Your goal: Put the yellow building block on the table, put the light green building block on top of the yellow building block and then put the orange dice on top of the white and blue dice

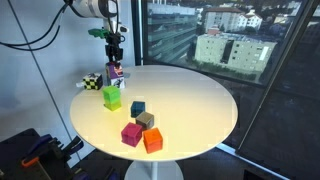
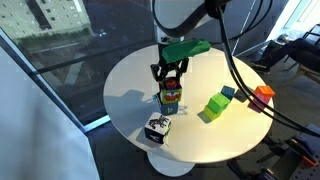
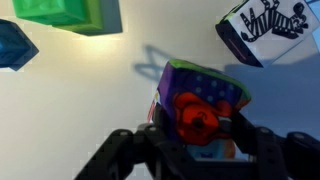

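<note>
My gripper is opening around the orange dice, a small die with purple and orange-red faces, well above the white table. It shows in both exterior views under the gripper. The white and blue dice stands directly under it, on the table. The light green building block sits on the yellow building block, mostly hidden beneath it.
A teal cube, an olive cube, a magenta cube and a bright orange cube stand on the round table. A window wall is behind; cables hang by the arm.
</note>
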Robot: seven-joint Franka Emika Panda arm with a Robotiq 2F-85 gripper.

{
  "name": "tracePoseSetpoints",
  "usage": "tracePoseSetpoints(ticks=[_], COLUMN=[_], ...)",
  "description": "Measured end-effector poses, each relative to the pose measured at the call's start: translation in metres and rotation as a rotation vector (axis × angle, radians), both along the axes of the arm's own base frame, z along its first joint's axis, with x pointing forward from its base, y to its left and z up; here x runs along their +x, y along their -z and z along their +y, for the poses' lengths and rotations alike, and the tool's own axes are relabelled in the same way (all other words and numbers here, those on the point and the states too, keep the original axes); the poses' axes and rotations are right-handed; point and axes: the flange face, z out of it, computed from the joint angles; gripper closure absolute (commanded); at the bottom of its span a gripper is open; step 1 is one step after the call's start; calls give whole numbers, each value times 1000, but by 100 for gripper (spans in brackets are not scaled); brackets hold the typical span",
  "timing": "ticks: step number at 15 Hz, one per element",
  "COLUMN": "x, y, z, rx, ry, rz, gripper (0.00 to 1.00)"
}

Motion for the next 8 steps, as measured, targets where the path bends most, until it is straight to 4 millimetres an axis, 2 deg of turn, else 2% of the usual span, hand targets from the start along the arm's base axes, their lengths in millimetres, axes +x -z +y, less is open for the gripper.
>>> tracePoseSetpoints(ticks=[1,8], x=[0,0], y=[-1,-2], z=[1,2], rx=[0,0], ry=[-1,-3], rz=[-1,-2], gripper=[0,0])
